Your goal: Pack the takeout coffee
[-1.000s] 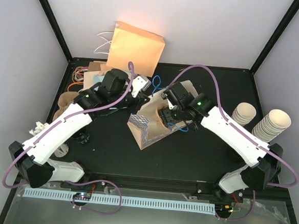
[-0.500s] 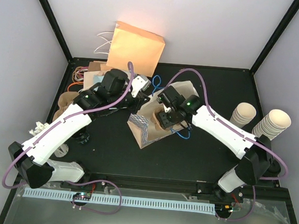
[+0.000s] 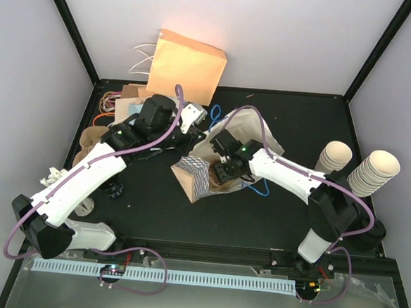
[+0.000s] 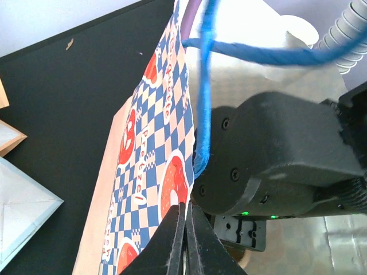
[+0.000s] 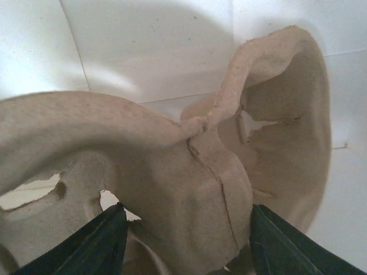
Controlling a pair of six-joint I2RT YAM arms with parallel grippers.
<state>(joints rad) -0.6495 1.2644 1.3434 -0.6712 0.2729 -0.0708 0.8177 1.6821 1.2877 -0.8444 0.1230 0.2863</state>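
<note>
The blue-checked paper bag (image 3: 193,173) lies on its side mid-table, mouth toward the right. My left gripper (image 3: 197,129) is shut on the bag's upper edge; the left wrist view shows the fingers (image 4: 186,229) pinching the checked paper (image 4: 149,143). My right gripper (image 3: 222,171) reaches into the bag's mouth. In the right wrist view its fingers (image 5: 183,229) clamp a moulded brown pulp cup carrier (image 5: 172,172) against the white inside of the bag. No single cream-white coffee cup is in view.
Two stacks of nested paper cups (image 3: 334,156) (image 3: 373,171) stand at the right. A brown paper bag (image 3: 187,64) leans on the back wall. More bags (image 3: 125,99) and pulp carriers (image 3: 90,139) lie at the left. The bag's blue cord handle (image 3: 260,186) trails right.
My right arm has pushed leftward, deeper into the bag's mouth with the pulp carrier. The bag has shifted slightly. My left arm has stayed on the bag's edge.
</note>
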